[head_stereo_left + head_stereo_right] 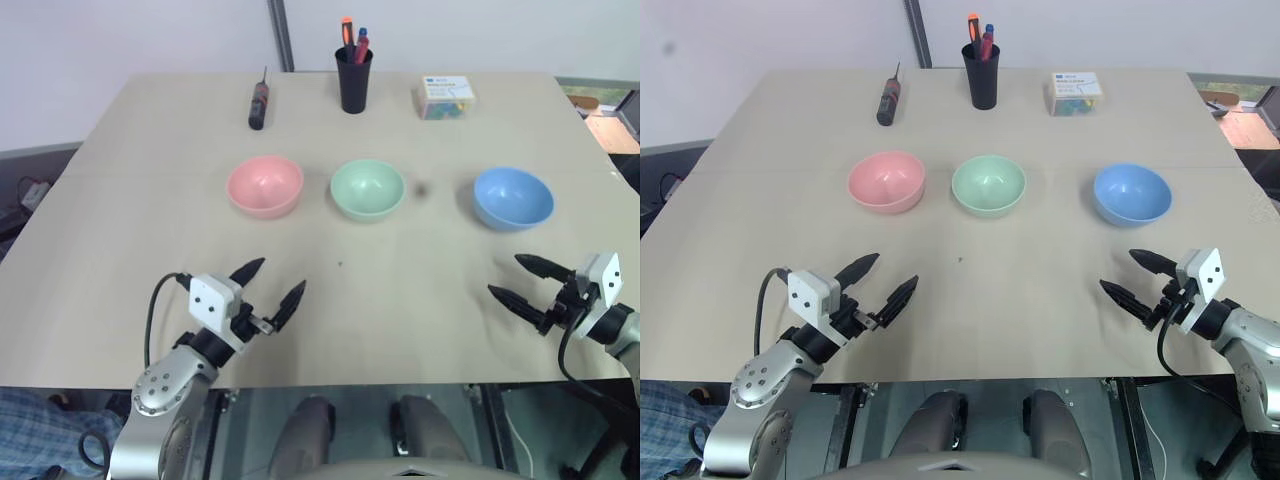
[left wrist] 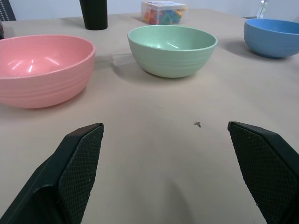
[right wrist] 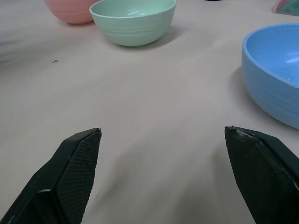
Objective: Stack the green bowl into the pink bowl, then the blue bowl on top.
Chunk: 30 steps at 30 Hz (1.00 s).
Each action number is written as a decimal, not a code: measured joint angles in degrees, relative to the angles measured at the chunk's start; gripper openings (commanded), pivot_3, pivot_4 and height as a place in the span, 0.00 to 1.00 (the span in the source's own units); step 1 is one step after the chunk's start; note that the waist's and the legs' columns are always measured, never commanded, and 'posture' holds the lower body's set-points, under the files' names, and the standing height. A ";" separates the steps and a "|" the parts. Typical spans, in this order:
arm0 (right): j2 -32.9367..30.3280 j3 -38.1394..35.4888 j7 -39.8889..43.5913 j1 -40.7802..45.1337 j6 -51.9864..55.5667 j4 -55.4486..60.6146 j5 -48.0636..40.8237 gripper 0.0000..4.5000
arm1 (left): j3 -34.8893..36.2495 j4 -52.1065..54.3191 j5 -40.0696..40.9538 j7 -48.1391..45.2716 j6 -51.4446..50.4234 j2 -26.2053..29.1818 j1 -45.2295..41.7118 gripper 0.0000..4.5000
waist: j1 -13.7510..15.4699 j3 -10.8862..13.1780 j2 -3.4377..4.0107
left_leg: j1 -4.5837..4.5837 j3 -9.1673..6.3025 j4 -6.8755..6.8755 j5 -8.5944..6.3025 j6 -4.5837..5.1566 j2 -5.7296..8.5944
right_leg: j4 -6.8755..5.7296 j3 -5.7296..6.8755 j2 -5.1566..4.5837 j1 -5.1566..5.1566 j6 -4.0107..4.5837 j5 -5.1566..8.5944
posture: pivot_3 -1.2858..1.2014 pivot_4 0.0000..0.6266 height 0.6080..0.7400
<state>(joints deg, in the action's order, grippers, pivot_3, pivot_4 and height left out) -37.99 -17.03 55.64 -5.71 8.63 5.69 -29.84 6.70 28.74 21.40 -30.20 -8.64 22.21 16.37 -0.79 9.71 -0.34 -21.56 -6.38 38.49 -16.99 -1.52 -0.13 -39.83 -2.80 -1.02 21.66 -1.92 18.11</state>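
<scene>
I see three empty bowls in a row across the table [image 1: 120, 250]: the pink bowl [image 1: 265, 186] on the left, the green bowl [image 1: 367, 189] mid-table, the blue bowl [image 1: 513, 197] apart on the right. Behind them, a black cup [image 1: 353, 79] holds pens. My left gripper [image 1: 272, 289] and right gripper [image 1: 518, 280] hover near me, jaws wide, holding nothing.

right gripper [image 3: 161, 135] fingers spread, empty | blue bowl [image 3: 275, 74] near | green bowl [image 3: 133, 21], pink bowl [image 3: 70, 11] beyond
</scene>
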 measured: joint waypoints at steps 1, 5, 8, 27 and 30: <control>0.00 0.00 0.00 0.00 0.00 0.00 0.00 0.98 | 0.00 0.00 0.00 0.00 0.00 0.00 0.00 1.00 | 0.00 0.00 0.00 | 0.00 0.00 0.00 0.00 0.00 0.00 | 0.00 0.00 0.00 0.00 0.00 0.00 | 0.52 0.24 0.99; -0.27 0.01 0.07 0.86 -0.03 -0.06 0.33 0.98 | -0.60 -0.02 -0.12 -0.12 0.58 -0.13 -0.17 1.00 | -0.02 0.00 0.00 | 0.01 0.02 0.00 0.00 0.00 0.00 | 0.00 -0.01 0.00 0.00 0.00 0.00 | 0.52 0.24 0.99; -0.92 0.01 0.11 1.64 -0.03 -0.06 0.35 0.98 | -0.64 -0.02 -0.88 -0.14 1.55 -0.15 -0.34 1.00 | 0.00 0.00 0.00 | 0.01 0.01 0.00 0.00 0.00 0.00 | 0.00 0.00 0.00 0.00 0.00 0.00 | 0.52 0.24 0.99; -1.90 0.04 1.04 1.71 -0.01 -0.07 0.50 0.98 | -0.65 -0.04 -1.63 0.54 1.49 -0.45 -0.59 1.00 | 0.01 0.00 0.00 | 0.00 0.00 0.00 0.00 0.00 0.00 | 0.00 0.01 0.00 0.00 0.00 0.00 | 0.52 0.24 0.99; -1.90 0.04 1.17 1.72 0.10 -0.06 0.36 0.98 | -0.66 -0.10 -2.10 1.04 1.11 -0.46 -1.29 1.00 | 0.01 0.00 0.00 | 0.00 0.01 0.00 0.00 0.00 0.00 | 0.00 0.01 0.00 0.00 0.00 0.00 | 0.52 0.24 0.99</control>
<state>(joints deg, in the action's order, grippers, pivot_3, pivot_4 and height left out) -39.89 -16.99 56.82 -3.99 8.73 5.62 -29.48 6.04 28.64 19.30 -29.17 -7.53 21.75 15.08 -0.78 9.71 -0.34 -21.55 -6.37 38.50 -16.99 -1.52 -0.12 -39.84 -2.80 -1.01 21.65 -1.92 18.11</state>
